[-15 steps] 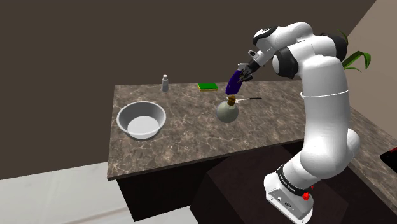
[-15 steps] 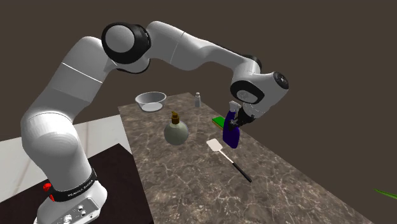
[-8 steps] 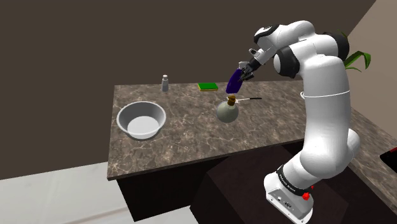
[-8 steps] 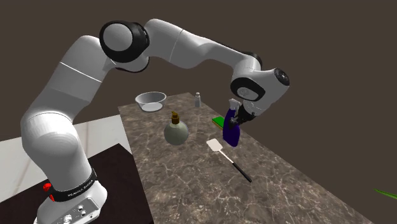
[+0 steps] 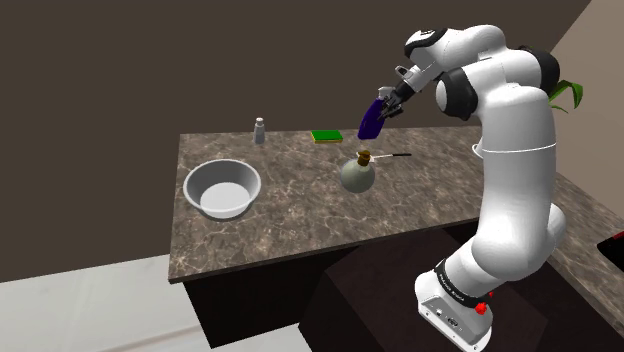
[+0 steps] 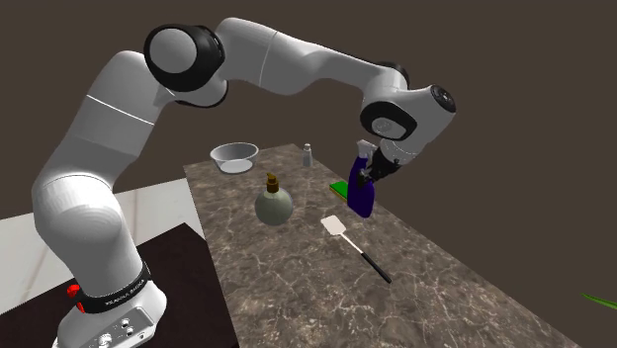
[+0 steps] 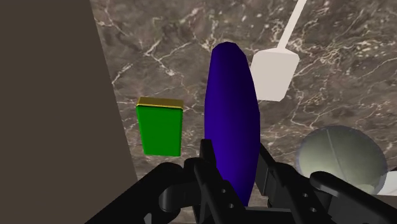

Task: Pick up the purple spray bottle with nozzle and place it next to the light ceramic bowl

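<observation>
Home kitchen: marbled counter (image 5: 300,215), sponge (image 5: 326,136), spatula (image 6: 334,226), bowl (image 5: 246,182).

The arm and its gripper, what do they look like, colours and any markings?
The arm is white, with rounded links and dark joints. Near its base sit a black band with small white lettering and a red button. The gripper is all black, with two fingers.

In the shoulder view, the bowl (image 5: 222,188) is being carried by the bench (image 5: 290,225) toward the left, and the flask (image 5: 358,174) well apart to its right. The shaker (image 5: 259,131) and the block (image 5: 326,136) are being supported along the far edge. The spatula (image 5: 392,156) is being supported just behind the flask. The spray bottle (image 5: 370,120) is being held above the bench by the gripper (image 5: 386,102), over the area between block and spatula.
</observation>
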Robot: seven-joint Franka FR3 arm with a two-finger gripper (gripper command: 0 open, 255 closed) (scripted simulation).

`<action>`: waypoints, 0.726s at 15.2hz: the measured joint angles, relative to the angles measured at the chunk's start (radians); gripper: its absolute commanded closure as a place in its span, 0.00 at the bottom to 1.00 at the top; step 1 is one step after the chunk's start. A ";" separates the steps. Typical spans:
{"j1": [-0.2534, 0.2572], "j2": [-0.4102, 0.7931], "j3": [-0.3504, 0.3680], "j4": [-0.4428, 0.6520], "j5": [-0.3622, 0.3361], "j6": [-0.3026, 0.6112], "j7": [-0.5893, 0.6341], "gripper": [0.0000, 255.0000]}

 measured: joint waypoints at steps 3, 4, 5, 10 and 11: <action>-0.001 -0.014 -0.006 0.019 -0.010 -0.023 0.019 1.00; 0.001 -0.022 -0.010 0.019 -0.015 -0.029 0.023 1.00; 0.002 -0.028 -0.012 0.022 -0.018 -0.035 0.027 1.00; -0.002 -0.049 -0.021 0.059 -0.033 -0.077 0.060 1.00; -0.008 -0.047 -0.020 0.076 -0.032 -0.088 0.068 1.00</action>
